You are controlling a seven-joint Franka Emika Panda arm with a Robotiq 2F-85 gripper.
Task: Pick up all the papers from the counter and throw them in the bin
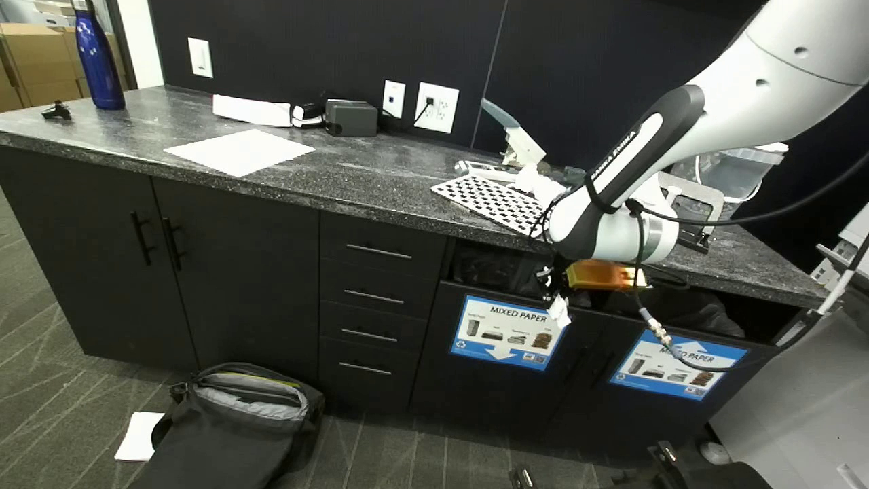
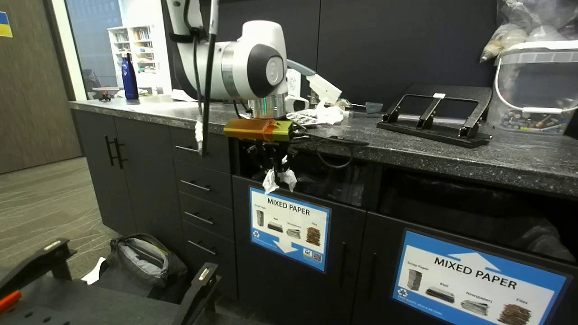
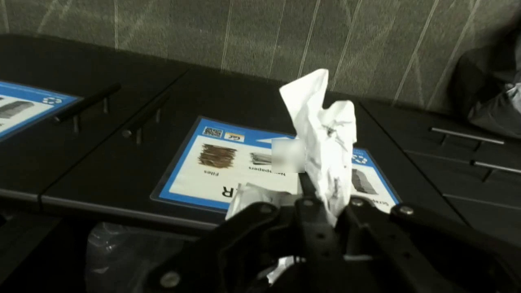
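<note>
if the pincer [image 2: 273,167], pinched tight on crumpled paper [image 3: 330,150], lets go here, that paper could land on the floor [image 1: 370,455], because it seems to hang outside the front of the bin [image 2: 289,280] whose label [image 2: 290,229] has a down arrow, not over its mouth; the lip could snag it too. the dark speckled bench [image 1: 380,173] carries a checkered sheet [image 1: 490,200], another crumpled wad [image 2: 331,113] and a flat white sheet [image 1: 241,151]; a bag [image 1: 234,435] sits below.

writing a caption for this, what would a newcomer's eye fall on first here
Probably the big white robot arm by the dark counter, its claw shut on crumpled white paper in front of a bin. Next, likely the blue-and-white MIXED PAPER labels beneath the counter. The bright blue bottle upright near the counter's far end may also stand out.
</note>
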